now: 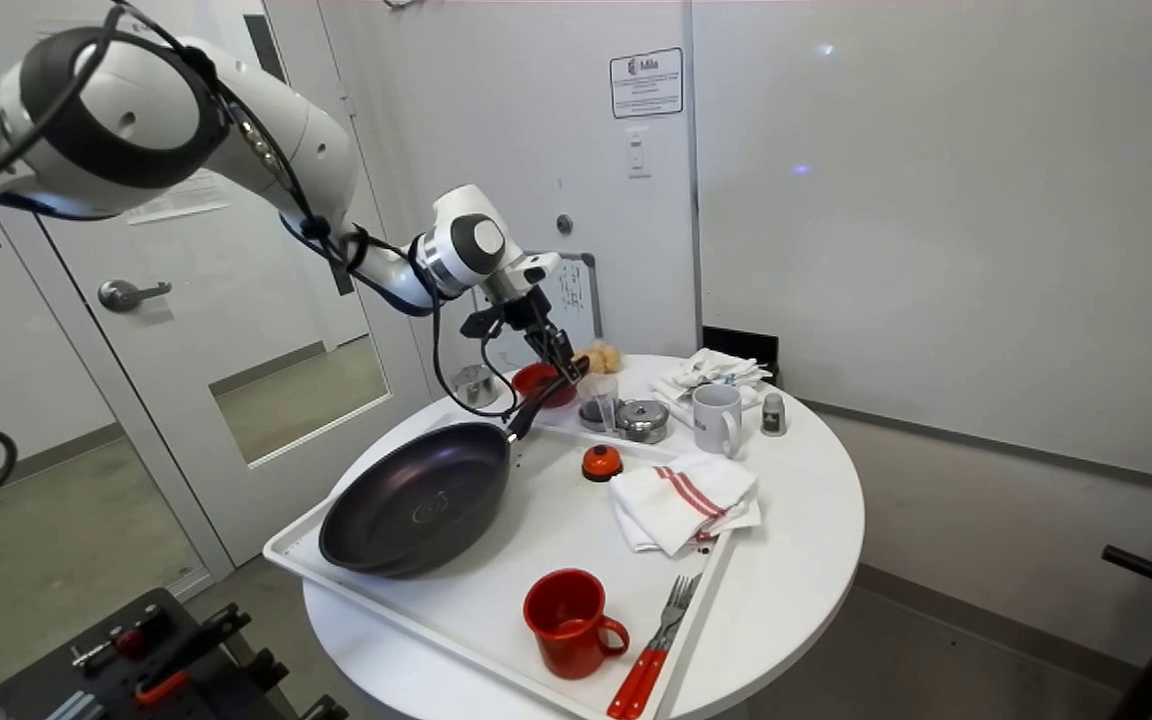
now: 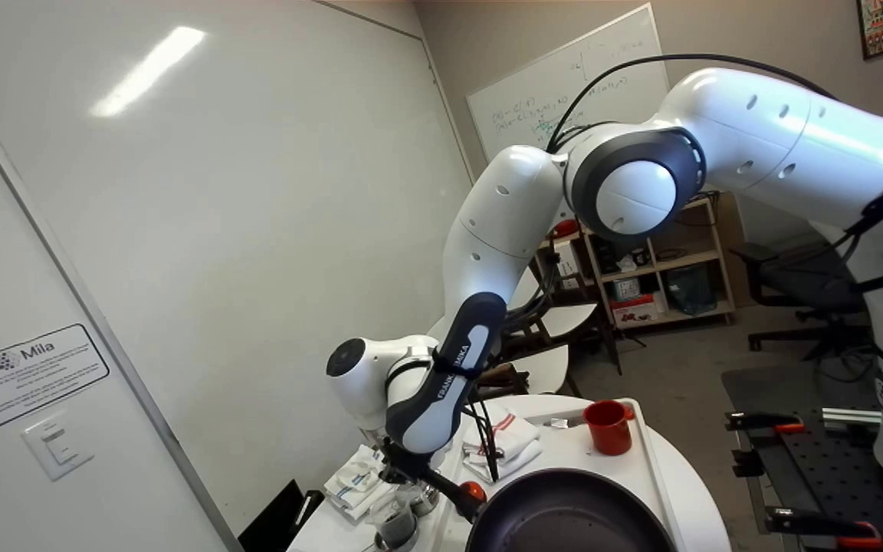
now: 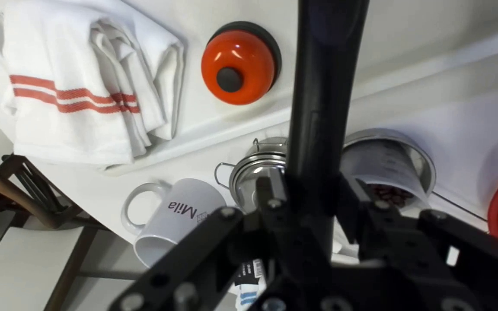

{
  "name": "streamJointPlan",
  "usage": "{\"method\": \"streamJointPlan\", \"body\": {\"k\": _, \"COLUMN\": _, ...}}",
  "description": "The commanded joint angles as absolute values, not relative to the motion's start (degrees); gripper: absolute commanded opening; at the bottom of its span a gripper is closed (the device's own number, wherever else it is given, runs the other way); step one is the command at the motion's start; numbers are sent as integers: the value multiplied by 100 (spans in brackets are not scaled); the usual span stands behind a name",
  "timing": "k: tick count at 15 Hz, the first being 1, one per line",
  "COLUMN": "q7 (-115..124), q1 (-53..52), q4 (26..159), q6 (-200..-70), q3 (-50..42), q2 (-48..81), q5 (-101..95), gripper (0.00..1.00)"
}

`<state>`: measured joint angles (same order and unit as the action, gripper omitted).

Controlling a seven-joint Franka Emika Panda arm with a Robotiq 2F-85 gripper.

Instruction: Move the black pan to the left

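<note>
At the handle (image 3: 327, 82), jaws grip the black pan (image 1: 418, 500) (tilted)

The arm (image 1: 311, 140) comes in high from the left in an exterior view and slopes down toward the far side, its elbow (image 2: 635, 196) raised and bent. The wrist (image 1: 481, 245) angles down and to the right. In the wrist view the gripper (image 3: 314, 192) is clamped in a grip, its fingers (image 3: 355, 205) to left and right.
</note>
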<state>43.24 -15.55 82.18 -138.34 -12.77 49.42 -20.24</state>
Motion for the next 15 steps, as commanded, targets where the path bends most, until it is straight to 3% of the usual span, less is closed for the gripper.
{"method": "streamJointPlan", "body": {"k": 1, "q7": 3872, "q1": -1632, "q4": 8037, "q6": -13818, "q3": -1331, "q2": 5032, "q5": -2213, "gripper": 8}}
{"method": "streamJointPlan", "body": {"k": 15, "q7": 2607, "q1": -1972, "q4": 8216, "q6": -14410, "q3": -1353, "q2": 5145, "q5": -2527, "gripper": 8}}
